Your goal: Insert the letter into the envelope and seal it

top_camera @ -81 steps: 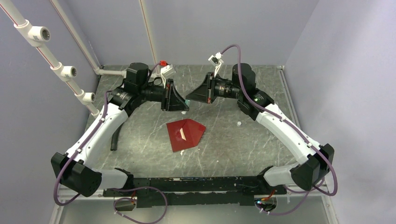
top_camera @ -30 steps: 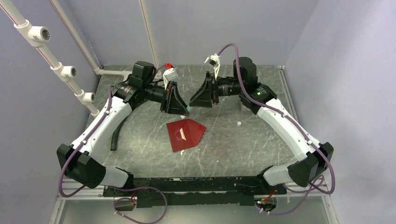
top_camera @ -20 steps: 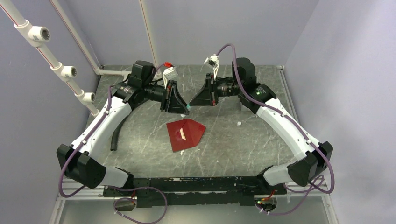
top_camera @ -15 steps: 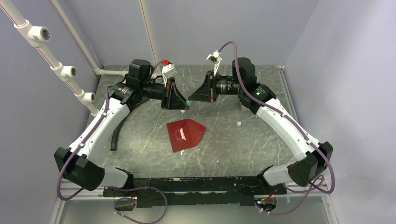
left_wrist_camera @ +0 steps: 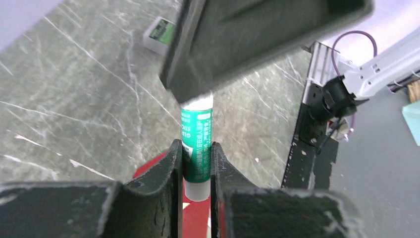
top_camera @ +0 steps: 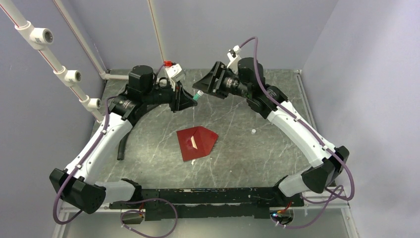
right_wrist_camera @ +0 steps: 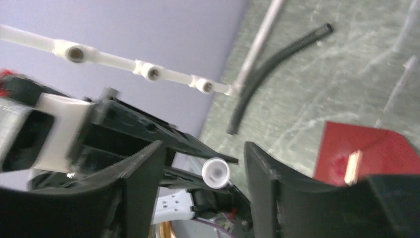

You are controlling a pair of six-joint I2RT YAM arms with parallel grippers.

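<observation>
1. 2 pincers are up together over the far half of the tabletop [top_camera: 257,148], meeting nose to nose.
2. Left pincer [left_wrist_camera: 196,148]: closed tight on the body of a green-and-white glue stick [left_wrist_camera: 196,126], which points toward the other arm.
3. Right pincer [right_wrist_camera: 203,148]: jaws apart, 1 on each side of the stick's white end, with a gap showing either side. It grips nothing.
4. Envelope [top_camera: 205,139]: flat on the tabletop in the middle, nearer to the arm bases than both pincers and touched by neither. A pale strip [top_camera: 194,144] shows on its red face. I cannot tell what the strip is, nor whether the flap lies open or folded.
5. Letter: no loose sheet in any of my 3 views. My guess is it sits inside the envelope already, unconfirmed.
6. Progress, my read: insertion likely done, sealing not. The glue is in hand but nowhere near the flap. Cap on or off, I cannot tell.
7. Left to do: bare the glue, run it along the flap, press the flap shut.
</observation>
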